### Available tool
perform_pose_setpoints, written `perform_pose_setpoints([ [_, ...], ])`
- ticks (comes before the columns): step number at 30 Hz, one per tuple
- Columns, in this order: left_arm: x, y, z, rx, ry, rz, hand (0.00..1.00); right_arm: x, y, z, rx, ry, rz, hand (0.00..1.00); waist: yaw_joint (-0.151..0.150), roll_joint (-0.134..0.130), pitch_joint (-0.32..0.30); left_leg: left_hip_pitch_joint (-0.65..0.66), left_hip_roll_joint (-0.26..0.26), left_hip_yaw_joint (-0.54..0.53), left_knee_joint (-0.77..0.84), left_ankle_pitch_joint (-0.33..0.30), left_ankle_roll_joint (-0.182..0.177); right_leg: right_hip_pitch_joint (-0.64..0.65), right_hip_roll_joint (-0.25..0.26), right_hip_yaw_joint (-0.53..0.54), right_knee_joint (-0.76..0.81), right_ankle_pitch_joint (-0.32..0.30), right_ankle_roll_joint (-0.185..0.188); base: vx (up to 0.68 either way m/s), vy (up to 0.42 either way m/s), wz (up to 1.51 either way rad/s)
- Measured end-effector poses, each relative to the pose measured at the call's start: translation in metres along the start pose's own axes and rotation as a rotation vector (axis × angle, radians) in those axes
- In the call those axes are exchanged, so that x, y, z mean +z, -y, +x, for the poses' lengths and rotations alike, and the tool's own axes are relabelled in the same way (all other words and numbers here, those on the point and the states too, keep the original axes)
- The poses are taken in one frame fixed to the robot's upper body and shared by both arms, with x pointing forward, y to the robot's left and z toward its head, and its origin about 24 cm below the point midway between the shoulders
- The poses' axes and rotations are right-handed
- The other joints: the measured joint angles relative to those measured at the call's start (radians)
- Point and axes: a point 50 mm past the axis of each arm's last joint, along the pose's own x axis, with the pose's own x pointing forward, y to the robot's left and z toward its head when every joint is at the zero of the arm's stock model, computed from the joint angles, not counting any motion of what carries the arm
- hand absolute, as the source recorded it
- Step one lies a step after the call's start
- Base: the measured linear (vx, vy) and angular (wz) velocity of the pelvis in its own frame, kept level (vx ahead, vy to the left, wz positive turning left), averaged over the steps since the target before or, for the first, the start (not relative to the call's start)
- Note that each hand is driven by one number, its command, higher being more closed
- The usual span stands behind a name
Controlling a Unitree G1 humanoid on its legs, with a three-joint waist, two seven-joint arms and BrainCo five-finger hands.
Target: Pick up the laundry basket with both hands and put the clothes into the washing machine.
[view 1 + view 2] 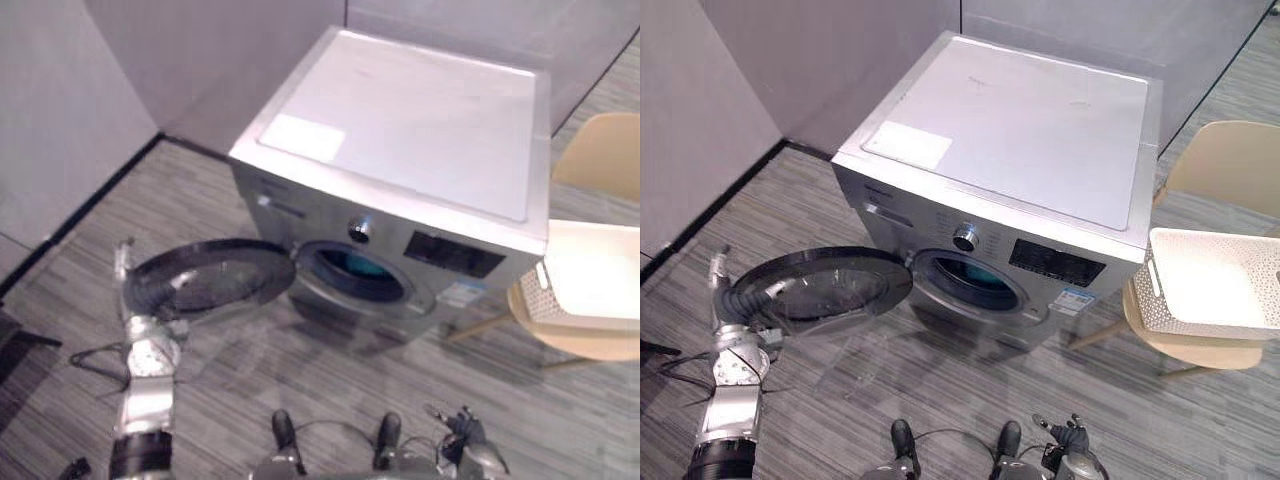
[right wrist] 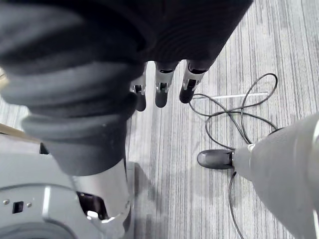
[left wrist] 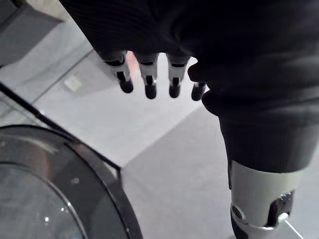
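1. The left hand (image 3: pixel 209 45) had its fingers (image 3: pixel 149 82) loosely straight and held nothing
2. Its thumb (image 3: pixel 256 199) stood apart from them
3. The washing machine door (image 3: pixel 102 174) curved near the hand without touching it, its glass (image 3: pixel 35 204) inside the dark rim
4. Pale grey surfaces (image 3: pixel 164 169) lay beyond the fingertips

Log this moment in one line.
washing machine door open | laundry basket on chair, untouched | left hand open beside door | right hand open, empty

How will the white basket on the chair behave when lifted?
The laundry basket looks like perforated plastic, so it is probably stiff and light. Resting on the smooth chair seat, it may slide or tip if pulled from one side.
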Motion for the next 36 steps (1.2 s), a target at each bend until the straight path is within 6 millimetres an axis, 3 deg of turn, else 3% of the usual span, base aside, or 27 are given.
perform_pose_setpoints([
  [4,0.015,0.003,0.013,0.041,0.043,-0.012,0.00,0.008,-0.005,0.001,0.012,0.023,0.013,0.00,0.017,-0.026,0.031,-0.042,0.000,-0.006,0.007,0.000,0.000,-0.033,0.000,-0.002,0.001,0.001,0.000,0.07,-0.003,0.03],
  [7,0.014,0.009,0.033,0.060,0.008,0.014,0.00,0.012,-0.012,0.001,0.028,0.034,0.025,0.00,0.018,-0.060,0.068,-0.067,0.002,-0.035,0.032,0.000,0.000,-0.035,-0.002,-0.008,0.001,0.001,0.000,0.05,-0.002,0.18],
  [9,0.025,0.008,0.053,0.094,0.013,0.016,0.00,0.015,-0.015,0.001,0.037,0.055,0.035,0.00,0.016,-0.086,0.094,-0.103,0.007,-0.059,0.061,-0.005,0.001,-0.045,-0.002,-0.015,0.004,0.001,0.000,0.00,0.000,0.23],
  [11,0.047,-0.003,0.071,0.147,0.076,0.008,0.00,0.021,-0.019,0.002,0.045,0.072,0.039,0.00,0.018,-0.113,0.131,-0.133,0.015,-0.075,0.101,-0.021,0.006,-0.052,0.000,-0.017,0.012,0.001,0.000,-0.02,0.014,0.20],
  [18,0.091,-0.039,0.117,0.274,0.159,0.044,0.00,0.036,-0.030,0.000,0.091,0.155,0.056,0.00,0.035,-0.162,0.177,-0.214,0.046,-0.090,0.195,-0.056,0.000,-0.088,0.017,-0.001,0.005,0.021,-0.022,-0.05,0.012,-0.03],
  [21,0.124,-0.067,0.137,0.351,0.226,0.048,0.00,0.039,-0.036,-0.002,0.106,0.178,0.078,0.00,0.046,-0.196,0.197,-0.255,0.080,-0.080,0.254,-0.080,-0.009,-0.102,0.046,0.030,-0.030,0.056,-0.037,-0.05,-0.031,-0.31],
  [24,0.190,-0.100,0.152,0.440,0.381,0.064,0.00,0.041,-0.044,-0.005,0.131,0.196,0.126,0.00,0.043,-0.229,0.217,-0.355,0.152,-0.089,0.367,-0.120,-0.020,-0.150,0.095,0.103,-0.058,0.122,-0.036,-0.05,-0.003,-0.39],
  [25,0.201,-0.104,0.153,0.452,0.401,0.057,0.00,0.041,-0.045,-0.006,0.139,0.199,0.125,0.00,0.043,-0.232,0.219,-0.373,0.168,-0.089,0.382,-0.125,-0.021,-0.164,0.105,0.114,-0.060,0.143,-0.033,-0.08,0.037,-0.52],
  [27,0.239,-0.115,0.156,0.484,0.466,0.018,0.00,0.042,-0.049,-0.011,0.182,0.232,0.139,0.00,0.043,-0.233,0.228,-0.428,0.236,-0.087,0.410,-0.143,-0.022,-0.208,0.155,0.141,-0.087,0.256,-0.014,-0.07,0.038,-0.62],
  [29,0.257,-0.114,0.156,0.475,0.496,-0.002,0.00,0.037,-0.050,-0.015,0.190,0.234,0.163,0.00,0.043,-0.232,0.231,-0.447,0.279,-0.085,0.412,-0.144,-0.022,-0.226,0.190,0.140,-0.112,0.342,-0.004,0.00,0.083,-0.47],
  [32,0.256,-0.104,0.160,0.381,0.484,0.012,0.00,0.016,-0.047,-0.020,0.181,0.178,0.205,0.00,0.044,-0.237,0.233,-0.453,0.318,-0.073,0.412,-0.143,-0.022,-0.242,0.216,0.125,-0.092,0.344,-0.013,0.08,0.086,-0.17],
  [36,0.230,-0.096,0.172,0.216,0.352,-0.052,0.00,0.010,-0.046,-0.021,0.205,0.150,0.211,0.00,0.048,-0.244,0.236,-0.472,0.351,-0.062,0.418,-0.131,-0.042,-0.261,0.242,0.125,-0.098,0.344,-0.013,0.12,0.065,-0.16],
])
